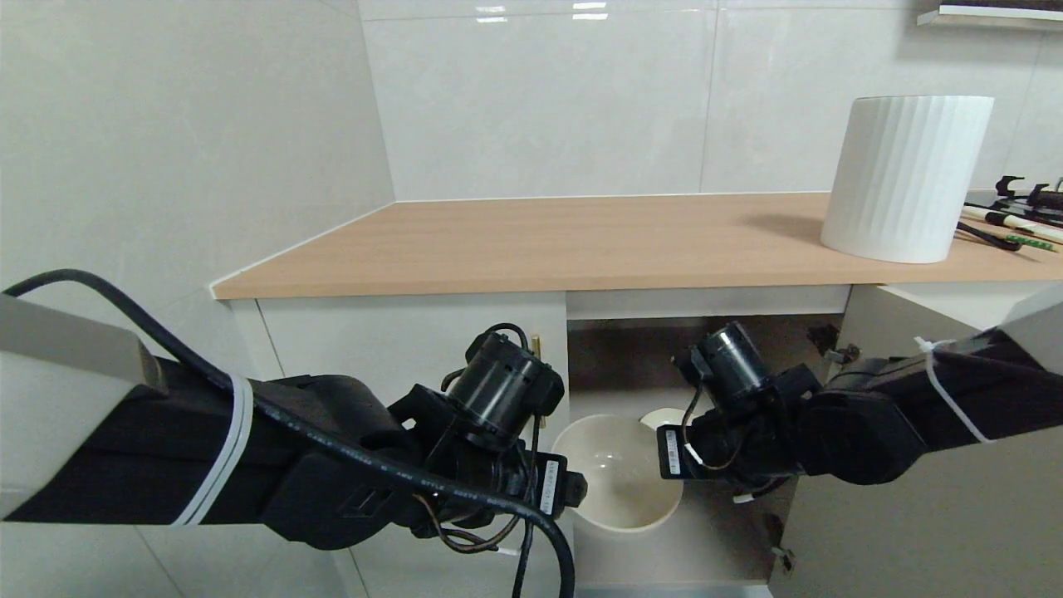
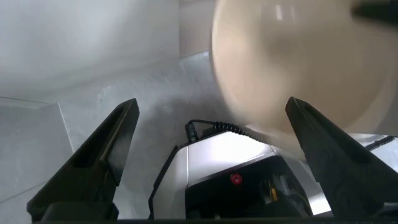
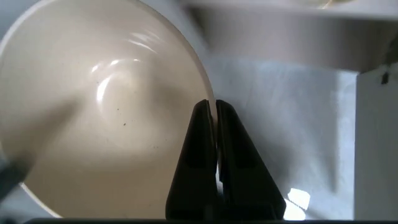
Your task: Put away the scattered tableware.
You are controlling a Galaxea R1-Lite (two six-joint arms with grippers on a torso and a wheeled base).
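— Where is the bowl right now?
— I've got the cream bowl point(image 1: 619, 477) held up in front of the open cabinet point(image 1: 631, 359) under the worktop point(image 1: 531, 241), between my 2 arms. Its mouth faces up toward the head camera.
— Which arm has it?
— The right gripper point(image 3: 216, 109). Its jaws are clenched on the bowl's rim, 1 finger inside the wall and 1 outside, as I see it on the right wrist camera.
— And the left?
— The left gripper point(image 2: 212, 106) sits just beside the opposite side of the bowl, jaws spread wide and grasping nothing. On the left wrist camera the bowl lies beyond the fingertips, closer to 1 of them. I can't tell whether it touches.
— Anything else in the cabinet?
— A pale round piece point(image 1: 662, 417) shows just behind the bowl's rim, too hidden for me to name. The cabinet door point(image 1: 913, 540) stands open on my right.
— And up on the worktop?
— A white ribbed canister point(image 1: 908, 176) stands upright toward the right end, with a few utensils point(image 1: 1009, 224) lying just beside it.
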